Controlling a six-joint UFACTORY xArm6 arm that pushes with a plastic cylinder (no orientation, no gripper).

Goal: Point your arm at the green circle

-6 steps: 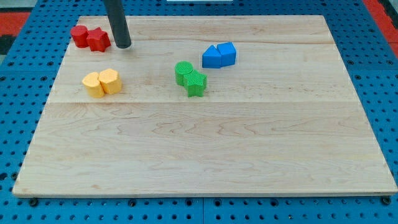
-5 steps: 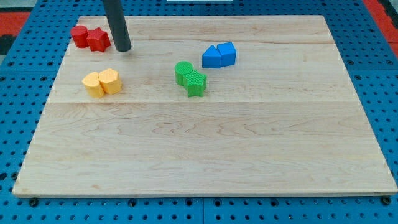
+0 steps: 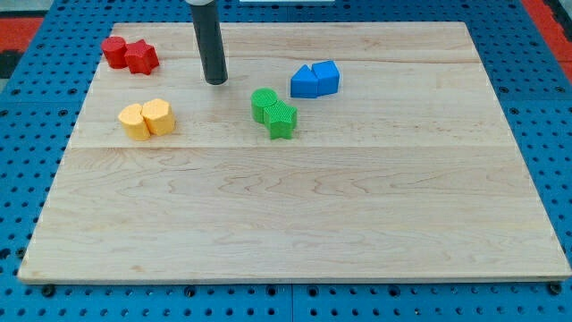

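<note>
The green circle [image 3: 264,103] sits near the board's upper middle, touching a green star-like block [image 3: 281,119] at its lower right. My tip [image 3: 215,80] rests on the board to the upper left of the green circle, a short gap away. The dark rod rises from it out of the view's top.
A blue pair, a triangle [image 3: 305,81] and a cube [image 3: 326,77], lies right of the green blocks. Two red blocks [image 3: 128,55] sit at the top left corner. Two yellow blocks [image 3: 147,119] lie at the left. The wooden board [image 3: 295,215] lies on a blue pegboard.
My tip has moved to the view's right and slightly down, from beside the red blocks toward the green circle. No block has moved.
</note>
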